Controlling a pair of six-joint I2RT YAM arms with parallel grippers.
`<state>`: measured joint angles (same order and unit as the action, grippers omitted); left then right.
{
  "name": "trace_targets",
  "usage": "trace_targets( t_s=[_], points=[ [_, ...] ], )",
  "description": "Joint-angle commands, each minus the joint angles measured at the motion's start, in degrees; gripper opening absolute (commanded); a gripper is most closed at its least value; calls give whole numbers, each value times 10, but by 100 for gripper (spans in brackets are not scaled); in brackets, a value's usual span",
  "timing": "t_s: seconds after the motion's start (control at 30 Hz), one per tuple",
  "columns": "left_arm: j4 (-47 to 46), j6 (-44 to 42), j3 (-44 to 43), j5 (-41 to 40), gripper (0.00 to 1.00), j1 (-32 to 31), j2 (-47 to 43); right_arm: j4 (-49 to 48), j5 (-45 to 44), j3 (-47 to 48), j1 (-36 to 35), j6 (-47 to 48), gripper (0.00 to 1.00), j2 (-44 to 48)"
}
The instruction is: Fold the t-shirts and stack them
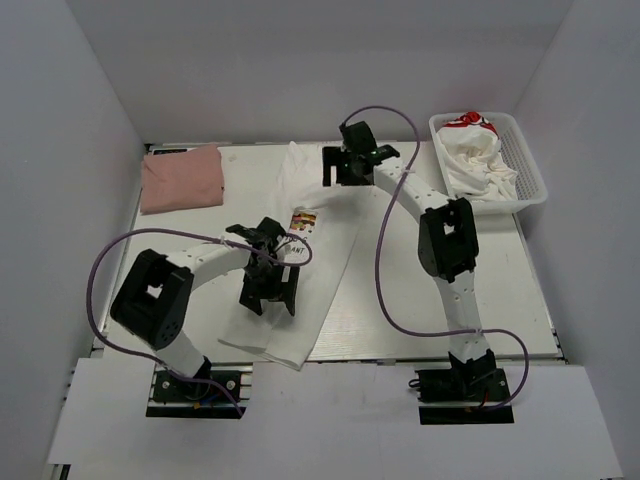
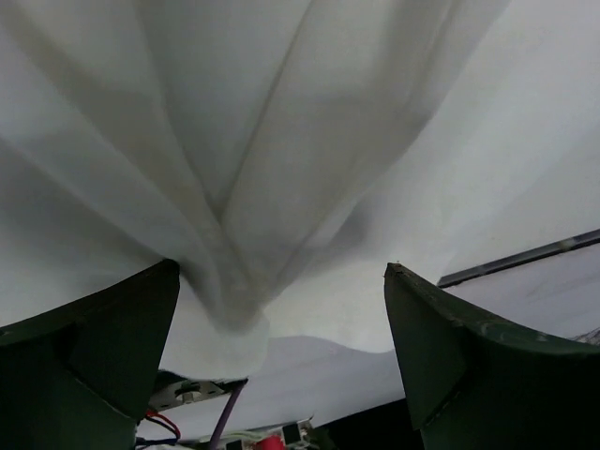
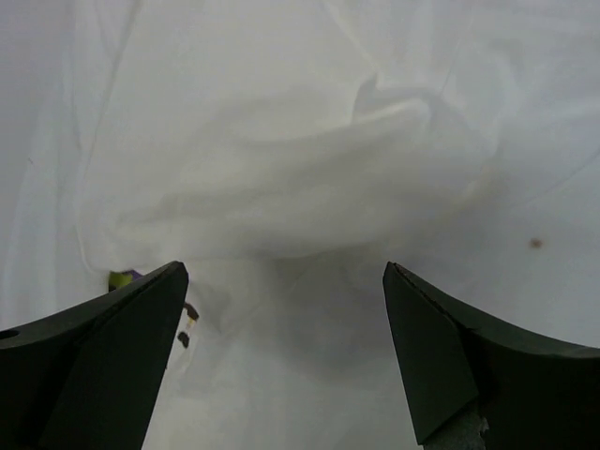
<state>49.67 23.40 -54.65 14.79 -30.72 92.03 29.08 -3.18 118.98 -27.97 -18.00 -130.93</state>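
Jaws wide on both grippers, nothing held: left gripper (image 1: 268, 298) hovers over the near end of the white tee (image 1: 335, 262), right gripper (image 1: 345, 168) over its far end (pink tee (image 1: 180, 178) lies folded, far left). Mid-fold, I'd say; next, pinch both ends.

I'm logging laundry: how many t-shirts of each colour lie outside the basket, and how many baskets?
Pink t-shirt: 1
White t-shirt: 1
Basket: 1
Total: 3; the crumpled heap in the basket is not counted.
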Motion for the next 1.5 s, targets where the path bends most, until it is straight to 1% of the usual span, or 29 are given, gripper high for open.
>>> trace_targets(
  t_s=[0.0, 0.13, 0.23, 0.27, 0.33, 0.37, 0.43, 0.47, 0.5, 0.57, 0.6, 0.67, 0.73, 0.83, 0.9, 1.0, 1.03, 1.1, 1.13, 1.17, 1.2, 1.23, 1.27, 1.3, 1.33, 1.37, 1.4, 1.43, 1.47],
  points=[
    [-23, -14, 6, 17, 100, -26, 39, 39, 13, -20, -7, -38, 90, -18],
    [-30, -14, -14, 30, 100, -51, 82, 67, 8, 24, -6, -44, 90, -60],
    [-35, -14, -40, 52, 100, -65, 101, 64, -5, 53, 1, -40, 90, -91],
    [-35, -14, -49, 52, 100, -74, 122, 49, -9, 73, 6, -37, 90, -104],
    [-25, -14, -91, 52, 100, -88, 147, 39, -27, 88, 12, -33, 90, -121],
    [-25, -14, -105, 66, 100, -88, 160, 31, -25, 119, 19, -34, 90, -148],
    [-37, -14, -145, 95, 100, -102, 193, 15, -26, 130, 27, -31, 90, -164],
    [-45, -14, -158, 124, 100, -102, 202, -1, -30, 131, 36, -34, 90, -180],
    [-52, -14, -191, 137, 100, -108, 223, -11, -28, 130, 45, -42, 90, -185],
    [-57, -14, -235, 147, 100, -113, 248, -27, -14, 137, 66, -57, 90, -208],
    [-57, -14, -283, 147, 100, -120, 261, -41, 19, 145, 80, -79, 90, -213],
    [-31, -20, -341, 153, 100, -127, 298, -53, 44, 147, 99, -92, 90, -228],
    [-25, -32, -359, 160, 100, -139, 312, -80, 66, 151, 109, -99, 90, -229],
    [-25, -32, -365, 168, 100, -145, 312, -102, 85, 163, 117, -73, 90, -222],
    [-32, -32, -365, 159, 100, -151, 287, -110, 95, 175, 119, -62, 90, -214],
    [-9, -37, -365, 111, 100, -151, 255, -118, 97, 172, 115, -29, 90, -166],
    [-3, -37, -358, 86, 100, -156, 225, -113, 96, 159, 115, 0, 90, -125],
    [-3, -24, -312, 61, 100, -156, 185, -98, 95, 145, 111, 10, 90, -93],
    [3, -9, -292, 36, 100, -156, 162, -84, 96, 95, 110, 13, 90, -29],
    [3, 1, -251, 20, 100, -156, 116, -84, 87, 66, 105, 10, 90, -3],
    [15, 13, -230, -14, 100, -156, 92, -86, 74, 31, 103, 1, 90, 52],
    [15, 43, -188, -30, 100, -151, 70, -108, 36, -105, 94, -15, 90, 123],
    [6, 57, -162, -47, 100, -144, 22, -120, 1, -157, 92, -26, 90, 195],
    [6, 72, -134, -47, 100, -144, -2, -160, -20, -267, 89, -30, 90, 228],
    [-15, 105, -83, -69, 100, -144, -22, -194, -28, -366, 84, -34, 90, 302],
    [-25, 117, -63, -82, 100, -138, -39, -207, -29, -407, 79, -36, 90, 338],
    [-33, 123, -48, -88, 100, -138, -47, -206, -29, -486, 77, -34, 90, 393],
    [-46, 130, -27, -95, 100, -138, -54, -199, -27, -516, 71, -33, 90, 447],
    [-46, 140, -21, -95, 100, -138, -54, -147, -22, -582, 66, -37, 90, 491]
  ],
)
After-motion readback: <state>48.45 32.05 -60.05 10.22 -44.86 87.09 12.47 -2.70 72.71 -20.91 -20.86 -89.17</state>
